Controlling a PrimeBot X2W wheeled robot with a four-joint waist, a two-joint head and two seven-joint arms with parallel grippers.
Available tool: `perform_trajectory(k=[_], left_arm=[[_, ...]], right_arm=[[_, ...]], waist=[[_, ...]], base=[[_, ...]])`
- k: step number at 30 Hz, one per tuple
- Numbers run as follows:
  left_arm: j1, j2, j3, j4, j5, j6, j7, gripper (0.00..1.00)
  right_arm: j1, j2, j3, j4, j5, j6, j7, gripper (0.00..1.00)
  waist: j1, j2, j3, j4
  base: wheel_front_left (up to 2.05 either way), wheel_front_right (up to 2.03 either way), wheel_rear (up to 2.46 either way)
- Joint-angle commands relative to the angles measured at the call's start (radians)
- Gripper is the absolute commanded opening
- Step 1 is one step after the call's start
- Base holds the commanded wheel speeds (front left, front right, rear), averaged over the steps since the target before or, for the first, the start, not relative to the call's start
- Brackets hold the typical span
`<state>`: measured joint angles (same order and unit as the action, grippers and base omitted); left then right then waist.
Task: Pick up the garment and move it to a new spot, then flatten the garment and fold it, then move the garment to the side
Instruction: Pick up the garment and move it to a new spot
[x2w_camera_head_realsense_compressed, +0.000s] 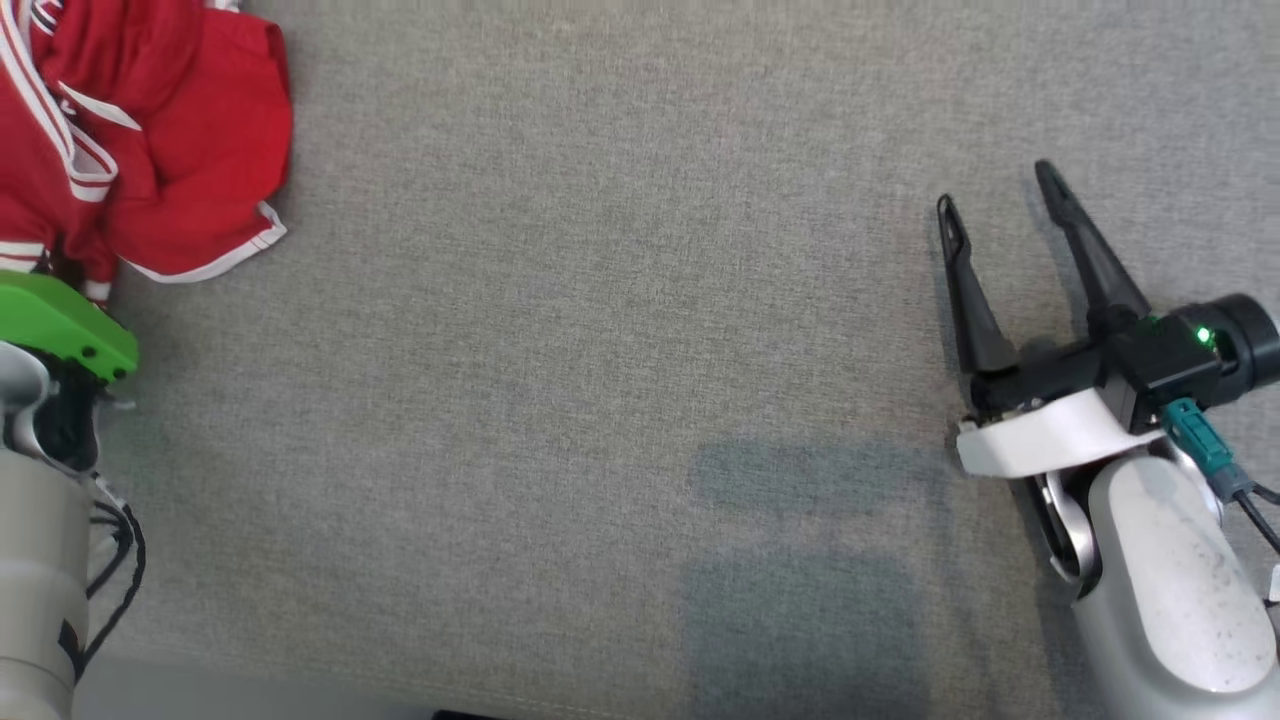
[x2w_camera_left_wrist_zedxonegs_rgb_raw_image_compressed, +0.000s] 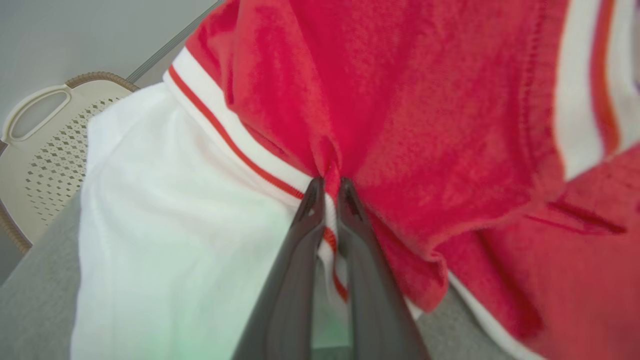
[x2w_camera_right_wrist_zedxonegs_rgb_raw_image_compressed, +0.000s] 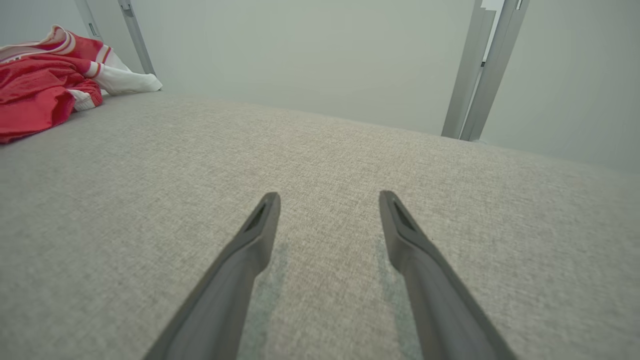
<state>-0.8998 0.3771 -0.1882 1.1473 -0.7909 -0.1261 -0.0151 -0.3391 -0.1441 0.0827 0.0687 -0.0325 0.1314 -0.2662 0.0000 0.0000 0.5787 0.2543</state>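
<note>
The right claw (x2w_camera_head_realsense_compressed: 995, 190) sits near the desk's (x2w_camera_head_realsense_compressed: 600, 400) right edge, its 2 fingers spread wide with nothing between them and only bare grey cloth below. At the left edge, the left claw (x2w_camera_left_wrist_zedxonegs_rgb_raw_image_compressed: 327, 187) is clenched on the garment (x2w_camera_head_realsense_compressed: 170, 150), pinching a fold at the white band with its thin red stripe, where red cloth meets a white panel. The garment lies as a crumpled heap at the far left corner, part of it running past the head view's edge. A pale perforated basket (x2w_camera_left_wrist_zedxonegs_rgb_raw_image_compressed: 45, 150) stands beyond that corner.

The garment looks soft, light and limp, a fuzzy knit that should sag and trail from a single pinch rather than keep any shape. The striped band is probably the better hold: it looks thicker and firmer than the open red cloth and less likely to slip. How many layers the pinch has caught cannot be told. Flattening would likely need the second claw on another hem or corner.
</note>
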Motion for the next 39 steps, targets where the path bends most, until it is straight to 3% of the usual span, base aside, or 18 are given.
perform_trajectory(k=[1, 7, 14, 20, 27, 33, 39], left_arm=[[0.043, -0.006, -0.010, 0.014, 0.011, -0.006, -0.010, 0.00], [0.098, 0.068, -0.020, -0.049, 0.019, -0.004, -0.131, 0.00], [0.138, 0.112, -0.050, -0.257, 0.046, 0.004, -0.155, 0.00], [0.157, 0.163, -0.074, -0.617, 0.089, 0.079, -0.087, 0.00], [0.149, 0.229, -0.094, -1.061, 0.094, 0.156, 0.113, 0.00], [0.097, 0.205, -0.150, -1.286, 0.085, 0.193, 0.247, 0.00], [0.085, 0.101, -0.237, -1.389, 0.075, 0.228, 0.293, 0.00]], right_arm=[[0.039, 0.002, -0.002, 0.022, 0.009, -0.001, 0.003, 1.00], [0.119, 0.043, -0.016, 0.031, 0.049, -0.001, 0.002, 1.00], [0.190, 0.076, -0.020, 0.030, 0.080, -0.001, 0.002, 1.00], [0.221, 0.087, -0.021, 0.025, 0.103, -0.001, 0.002, 1.00], [0.234, 0.092, -0.016, 0.016, 0.126, -0.001, 0.002, 1.00], [0.229, 0.093, -0.008, 0.003, 0.174, -0.001, 0.002, 1.00], [0.205, 0.093, -0.009, -0.012, 0.203, -0.001, 0.002, 1.00]], waist=[[0.0000, 0.0000, -0.084, 0.015], [0.0000, 0.0000, -0.257, 0.012], [0.0000, 0.0000, -0.378, -0.012], [0.0000, 0.0000, -0.443, -0.068], [0.0000, 0.0000, -0.471, -0.175], [0.0000, 0.0000, -0.467, -0.291], [0.0000, 0.0000, -0.446, -0.420]], base=[[0.00, 0.00, 0.00], [0.00, 0.00, 0.00], [0.00, 0.00, 0.00], [0.00, 0.00, 0.00], [0.00, 0.00, 0.00], [0.00, 0.00, 0.00], [0.00, 0.00, 0.00]])
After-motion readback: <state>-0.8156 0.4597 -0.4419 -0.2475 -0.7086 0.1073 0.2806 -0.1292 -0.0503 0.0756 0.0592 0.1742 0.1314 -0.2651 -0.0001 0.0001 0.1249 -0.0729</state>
